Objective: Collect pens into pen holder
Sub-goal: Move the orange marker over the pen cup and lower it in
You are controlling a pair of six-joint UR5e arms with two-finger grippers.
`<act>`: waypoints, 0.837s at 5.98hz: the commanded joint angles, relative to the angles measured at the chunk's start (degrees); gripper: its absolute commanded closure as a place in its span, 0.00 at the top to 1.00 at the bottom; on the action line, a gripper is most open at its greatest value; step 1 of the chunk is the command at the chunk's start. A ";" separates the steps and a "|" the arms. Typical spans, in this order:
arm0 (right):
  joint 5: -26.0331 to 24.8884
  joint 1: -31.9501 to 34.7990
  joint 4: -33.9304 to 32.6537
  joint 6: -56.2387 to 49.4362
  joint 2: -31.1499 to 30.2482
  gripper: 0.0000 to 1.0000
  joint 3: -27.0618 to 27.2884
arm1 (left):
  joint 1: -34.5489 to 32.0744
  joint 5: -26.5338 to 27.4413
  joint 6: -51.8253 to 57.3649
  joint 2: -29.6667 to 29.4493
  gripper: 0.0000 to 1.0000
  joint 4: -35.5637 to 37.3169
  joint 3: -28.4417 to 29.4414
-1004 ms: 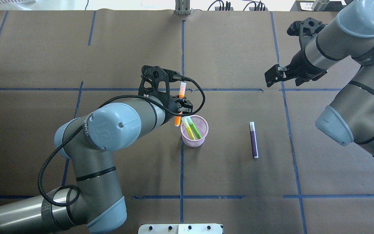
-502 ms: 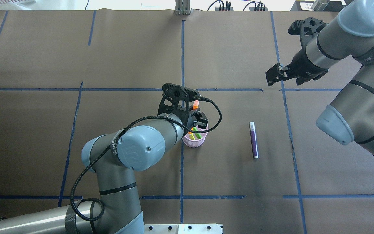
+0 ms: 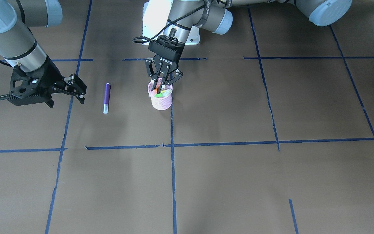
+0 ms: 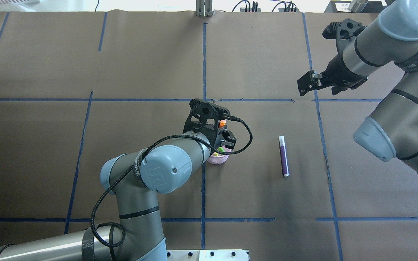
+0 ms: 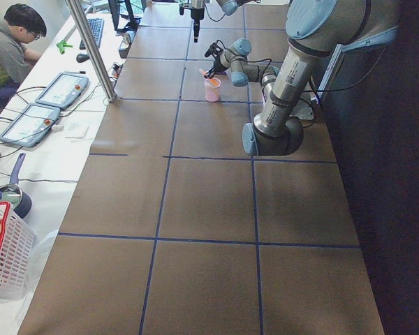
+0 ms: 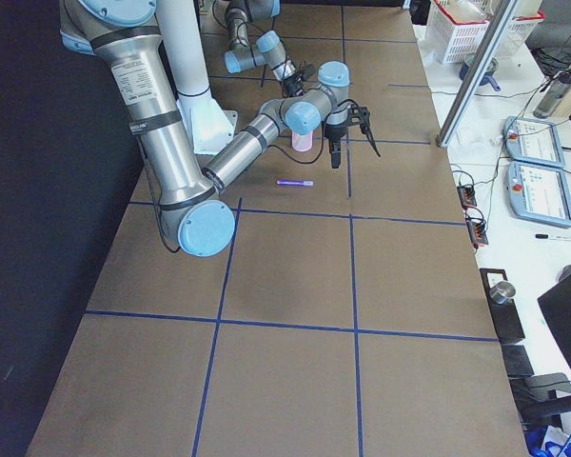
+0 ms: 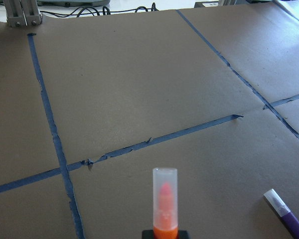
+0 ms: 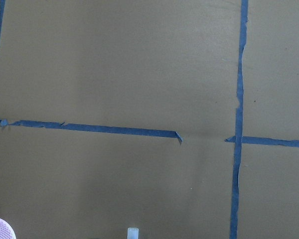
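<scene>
The pink mesh pen holder (image 3: 162, 102) stands near the table's middle, its rim partly hidden under my left arm (image 4: 218, 160). My left gripper (image 3: 160, 85) hangs directly over it, shut on the orange pen (image 3: 155, 92), which is tilted with its lower end at the holder's rim. The pen's pale cap sticks up in the left wrist view (image 7: 165, 201). Green pen ends (image 3: 165, 93) show inside the holder. The purple pen (image 4: 283, 156) lies flat on the table to the holder's right. My right gripper (image 4: 306, 83) hovers open, far beyond the purple pen and holding nothing.
Brown paper with blue tape lines (image 4: 204, 65) covers the table. A white mount plate (image 4: 201, 255) sits at the near edge. A person (image 5: 10, 42) and control tablets (image 5: 45, 105) are at the bench beyond the table's far edge, away from the work area.
My left arm swung right and toward the robot, carrying the orange pen from beside the holder to directly over it and lower. The right arm barely moved.
</scene>
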 commanded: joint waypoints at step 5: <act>0.24 0.45 0.11 -0.07 0.00 1.00 -0.18 | 0.73 -1.17 -0.58 -1.13 1.00 0.31 -1.87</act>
